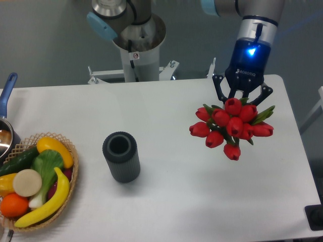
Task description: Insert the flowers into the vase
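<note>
White table (166,201): my gripper (242,96) clasps one bunch of ten flowers (232,128), well right of the one vase (121,156).

Bare bench (176,166) is seen between vase (121,157) and flowers (232,126). Left of the vase, passage is narrowed by a basket (70,151), apparently near.

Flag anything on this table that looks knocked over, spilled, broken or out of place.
Nothing stands out. The vase stands upright and empty mid-table, the flowers are bunched at the hand on the right, and the produce sits inside the basket at the left edge.
</note>
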Controlling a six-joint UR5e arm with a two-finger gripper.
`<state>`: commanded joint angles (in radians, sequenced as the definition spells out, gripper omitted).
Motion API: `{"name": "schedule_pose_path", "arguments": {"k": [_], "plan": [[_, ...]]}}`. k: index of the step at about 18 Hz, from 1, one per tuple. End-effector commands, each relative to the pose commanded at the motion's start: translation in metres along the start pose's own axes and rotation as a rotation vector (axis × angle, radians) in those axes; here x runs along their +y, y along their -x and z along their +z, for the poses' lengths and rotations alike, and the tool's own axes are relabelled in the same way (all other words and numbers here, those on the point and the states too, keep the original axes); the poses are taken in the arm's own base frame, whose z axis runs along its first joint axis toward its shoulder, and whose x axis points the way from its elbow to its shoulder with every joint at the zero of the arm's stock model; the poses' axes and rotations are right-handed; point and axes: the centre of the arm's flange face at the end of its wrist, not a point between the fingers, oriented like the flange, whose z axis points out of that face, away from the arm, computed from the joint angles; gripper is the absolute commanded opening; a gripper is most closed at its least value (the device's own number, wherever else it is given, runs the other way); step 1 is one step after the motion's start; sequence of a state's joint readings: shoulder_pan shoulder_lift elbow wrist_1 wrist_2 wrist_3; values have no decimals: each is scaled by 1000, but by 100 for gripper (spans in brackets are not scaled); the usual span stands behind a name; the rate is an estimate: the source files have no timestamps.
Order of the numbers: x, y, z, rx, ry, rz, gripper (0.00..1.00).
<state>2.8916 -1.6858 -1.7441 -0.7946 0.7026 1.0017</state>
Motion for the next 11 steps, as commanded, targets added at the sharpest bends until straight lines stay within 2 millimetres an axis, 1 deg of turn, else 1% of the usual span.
{"name": "schedule_pose_path", "arguments": {"k": [2,4,6,11], "plan": [[3,-3,4,8,3,1,22],[0,-3,3,7,1,10,22],[2,-3,3,8,1,9,22],[-5,-4,2,25,-33,12,22]]}}
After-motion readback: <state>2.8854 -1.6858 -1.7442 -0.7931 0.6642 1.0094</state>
